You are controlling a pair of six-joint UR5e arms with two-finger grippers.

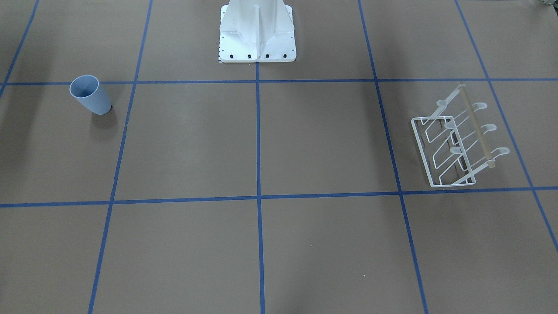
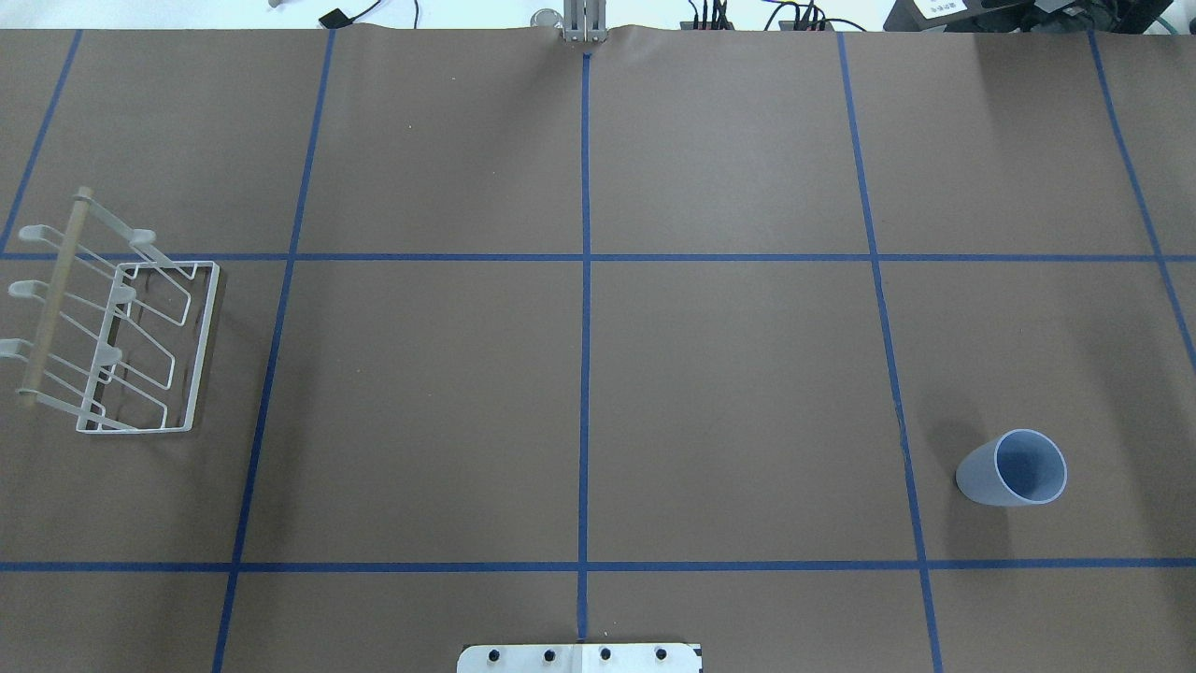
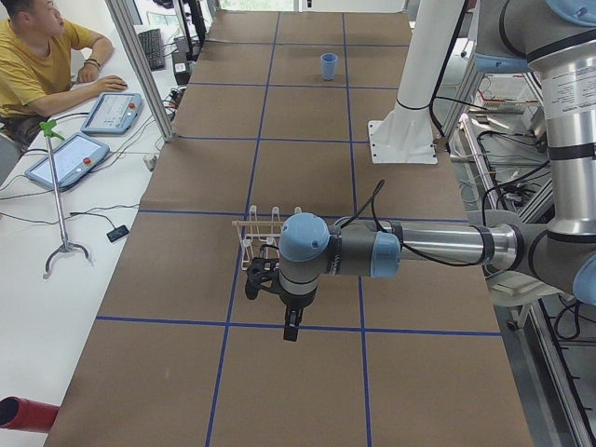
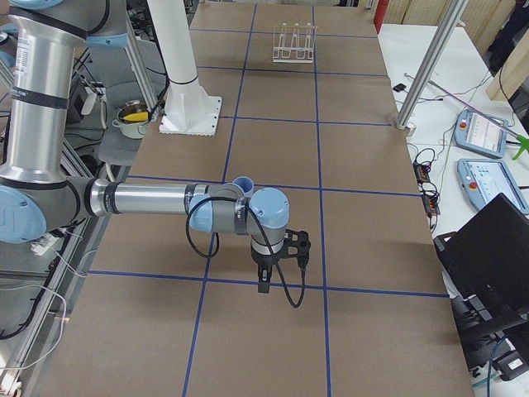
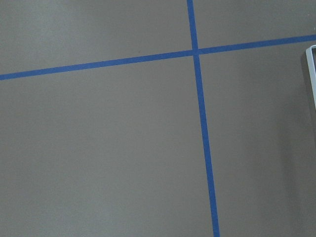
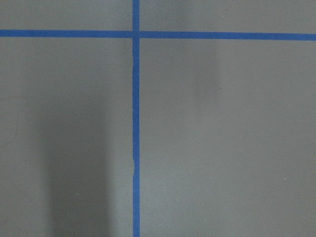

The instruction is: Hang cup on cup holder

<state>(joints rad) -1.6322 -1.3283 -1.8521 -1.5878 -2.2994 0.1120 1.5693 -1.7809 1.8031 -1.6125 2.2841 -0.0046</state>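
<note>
The pale blue cup (image 1: pixel 91 96) stands upright, rim up, on the brown table on my right side; it also shows in the overhead view (image 2: pixel 1014 467). The white wire cup holder (image 1: pixel 453 144) with its wooden rod stands on my left side (image 2: pixel 112 327), with no cup on its prongs. My left gripper (image 3: pixel 291 326) hangs above the table just in front of the holder (image 3: pixel 270 223). My right gripper (image 4: pixel 264 281) hangs above the table near the cup (image 4: pixel 242 184). Both show only in the side views, so I cannot tell if they are open or shut.
The white robot pedestal (image 1: pixel 257 30) stands at the table's middle on my side. Blue tape lines divide the table into squares. An operator (image 3: pixel 37 56) sits at a side desk with tablets. A laptop (image 4: pixel 488 248) sits on the side desk.
</note>
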